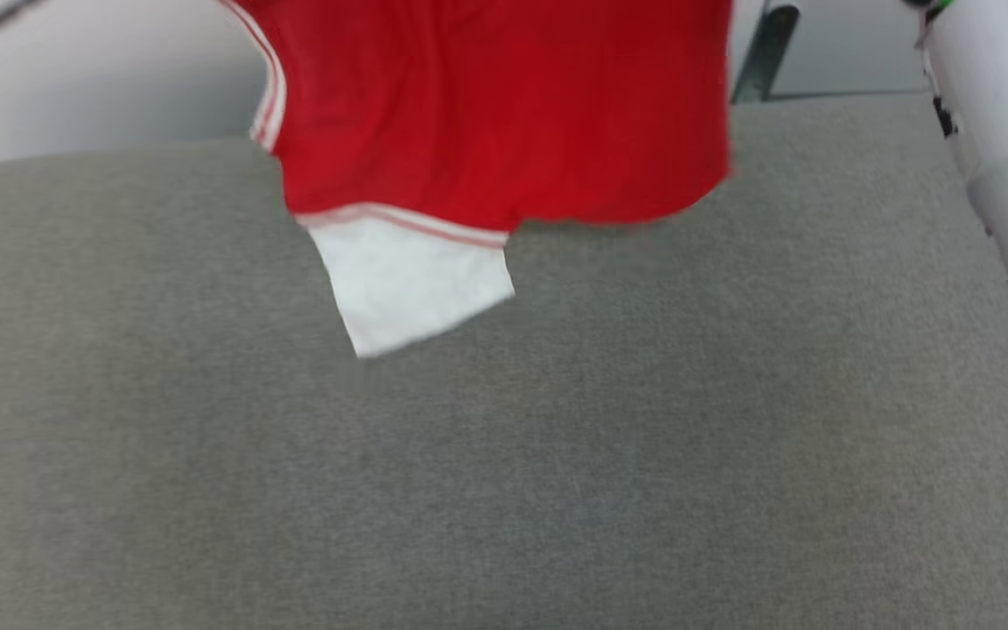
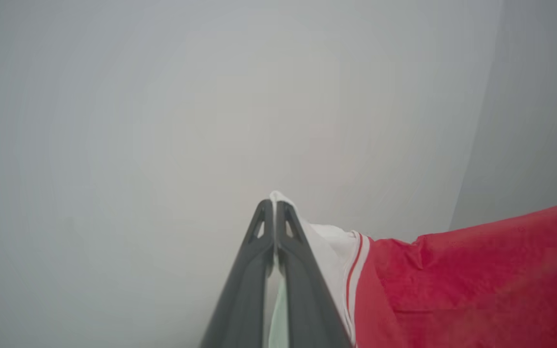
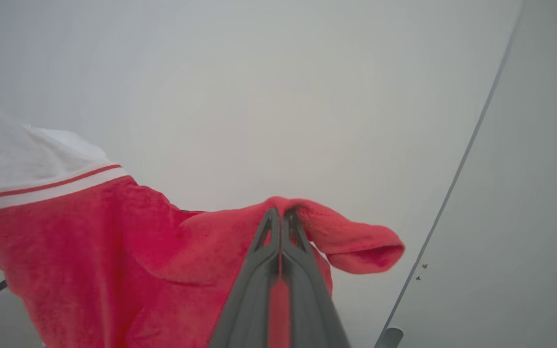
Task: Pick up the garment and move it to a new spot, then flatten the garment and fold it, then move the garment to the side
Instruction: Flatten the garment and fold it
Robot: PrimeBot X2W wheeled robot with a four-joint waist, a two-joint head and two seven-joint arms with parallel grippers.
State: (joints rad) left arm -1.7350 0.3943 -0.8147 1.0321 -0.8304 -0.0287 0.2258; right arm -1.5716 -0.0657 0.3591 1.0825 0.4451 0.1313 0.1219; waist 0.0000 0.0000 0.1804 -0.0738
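Note:
The garment (image 1: 504, 114), red with a white sleeve and stripe trim, hangs in the air over the grey table (image 1: 504, 455), its lower hem and one white sleeve dangling at the top of the head view. In the left wrist view my left gripper (image 2: 274, 205) is shut on a white sleeve edge of the garment (image 2: 476, 280), with red cloth stretching off to the right. In the right wrist view my right gripper (image 3: 281, 212) is shut on a red fold of the garment (image 3: 114, 251), which drapes to the left. No lettering shows on the side I see.
My pale right forearm (image 1: 1003, 175) runs down the right edge of the head view. A pale wall (image 1: 101, 79) stands behind the table, with a dark metal post (image 1: 766, 48) at the back right.

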